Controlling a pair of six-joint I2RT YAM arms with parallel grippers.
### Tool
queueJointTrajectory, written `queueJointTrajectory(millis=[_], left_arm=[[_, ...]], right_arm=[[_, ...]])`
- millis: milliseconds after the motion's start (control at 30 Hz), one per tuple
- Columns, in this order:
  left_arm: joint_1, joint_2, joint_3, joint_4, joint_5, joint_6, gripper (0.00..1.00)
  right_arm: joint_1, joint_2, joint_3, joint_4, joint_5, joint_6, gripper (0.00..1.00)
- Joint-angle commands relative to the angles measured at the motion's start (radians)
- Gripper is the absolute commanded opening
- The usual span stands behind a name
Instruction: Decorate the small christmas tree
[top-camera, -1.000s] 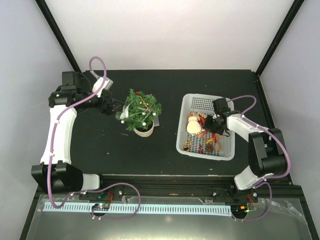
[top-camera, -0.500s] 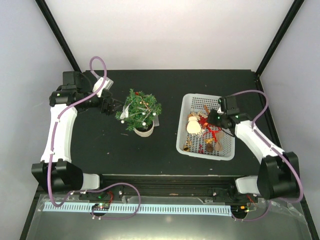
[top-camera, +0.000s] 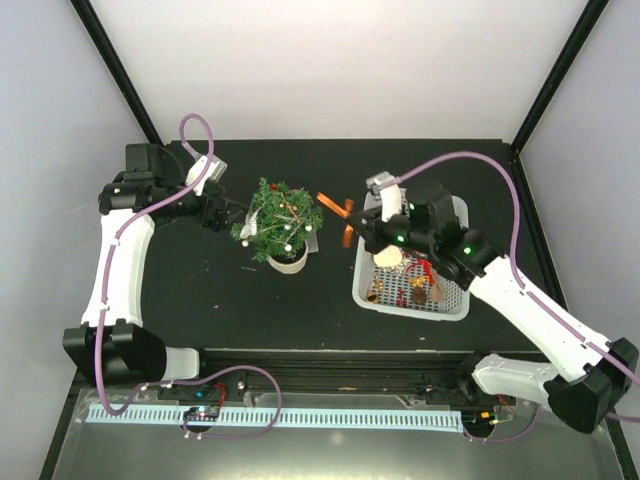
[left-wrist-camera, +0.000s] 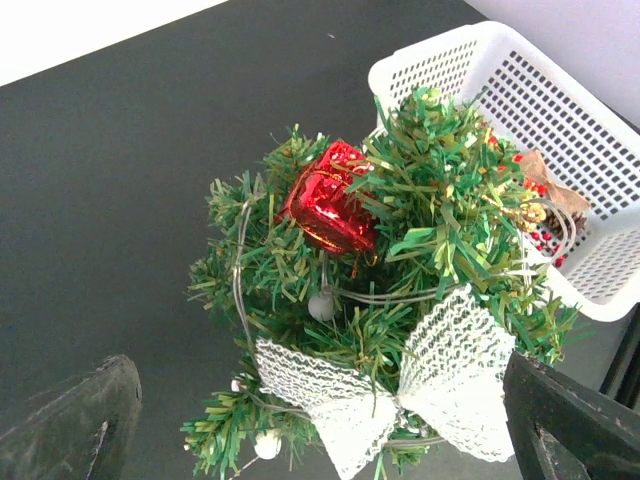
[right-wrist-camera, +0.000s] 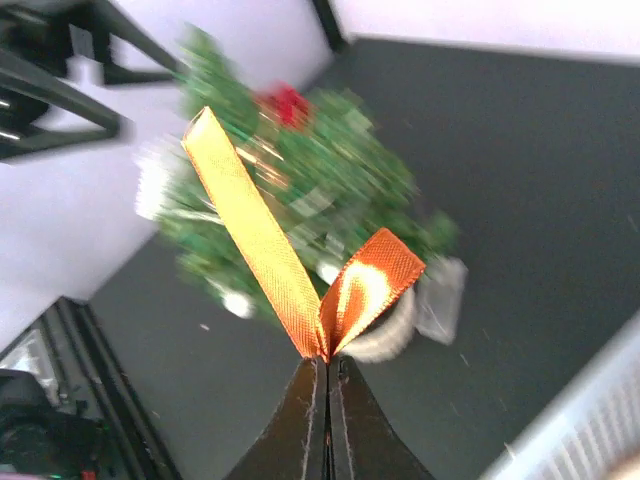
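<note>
The small christmas tree (top-camera: 283, 225) stands in its whitish pot (top-camera: 289, 263) left of centre. It carries a red foil ornament (left-wrist-camera: 328, 208), a white lace bow (left-wrist-camera: 400, 385) and a bead string. My left gripper (top-camera: 233, 215) is open at the tree's left side, its fingers (left-wrist-camera: 70, 430) spread wide of the bow and touching nothing. An orange ribbon bow (top-camera: 343, 215) hangs in the air between tree and basket, with my right gripper (top-camera: 364, 228) shut on it. In the right wrist view the jaws (right-wrist-camera: 325, 365) pinch the ribbon (right-wrist-camera: 265, 240) at its knot, with the tree (right-wrist-camera: 320, 170) blurred behind.
A white perforated basket (top-camera: 365, 285) sits right of the tree and holds several ornaments, among them a snowman figure (top-camera: 387, 256) and red and gold pieces. The right arm reaches over it. Bare table lies between the basket and the tree.
My right arm has risen out of the basket and swung left toward the tree, carrying the orange ribbon. The left arm and the tree have stayed put.
</note>
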Motion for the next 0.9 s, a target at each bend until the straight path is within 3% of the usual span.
queueJointTrajectory(millis=[0,333,867], left_arm=[[0.006,-0.047,-0.026,0.020,0.033,-0.005,0.99],[0.006,-0.094,-0.050,0.060,0.020,-0.028,0.99],[0.006,-0.100,-0.071,0.085,0.021,-0.047,0.99]], right_arm=[[0.108,0.095,0.228,-0.161,0.013,-0.160,0.02],[0.213,0.341,0.528,-0.395,-0.047,-0.320,0.02],[0.290,0.514,0.628,-0.435,0.005,-0.347,0.01]])
